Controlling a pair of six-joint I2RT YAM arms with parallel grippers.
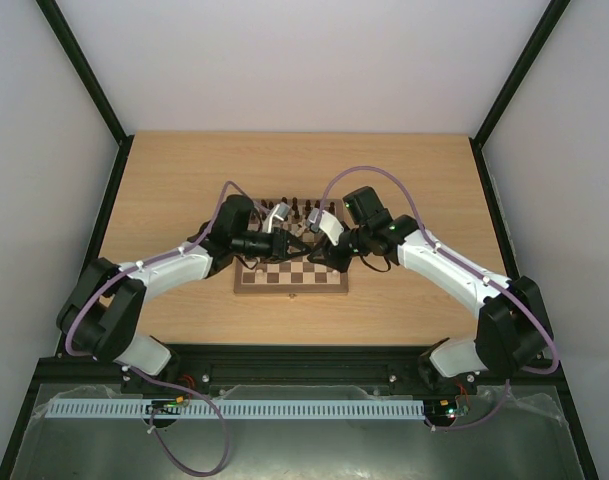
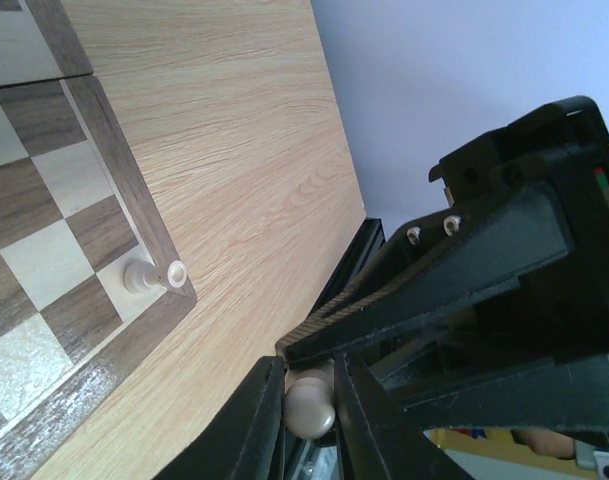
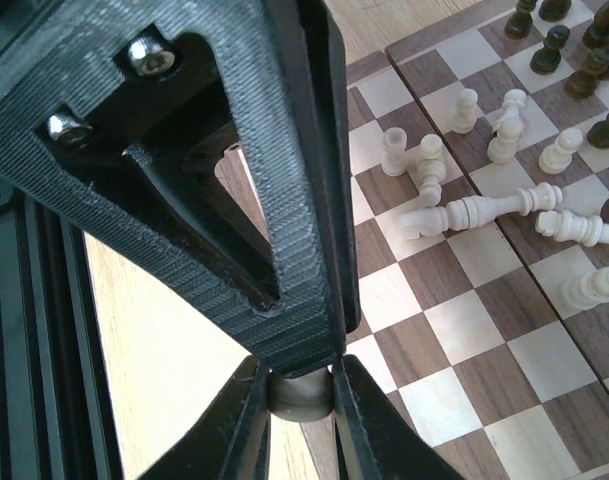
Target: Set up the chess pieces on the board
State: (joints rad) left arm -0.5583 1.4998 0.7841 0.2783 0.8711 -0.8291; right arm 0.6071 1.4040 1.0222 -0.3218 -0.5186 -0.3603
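Left fingers (image 2: 369, 425) pinched shut on a cream round-headed wooden chess piece (image 2: 309, 405), up above the right part of the small dark-and-tan checked wooden board (image 1: 289, 285). Right fingers (image 3: 234, 430) at the same piece (image 3: 302, 392), also over the board. Risks: hold on a round head is thin, so the piece could pivot or pop out at set-down. Both arms crowd the board, so a wrist may sweep the toppled cream pieces (image 3: 484, 210) near its middle or the upright dark pieces (image 3: 564, 50) at its far side.
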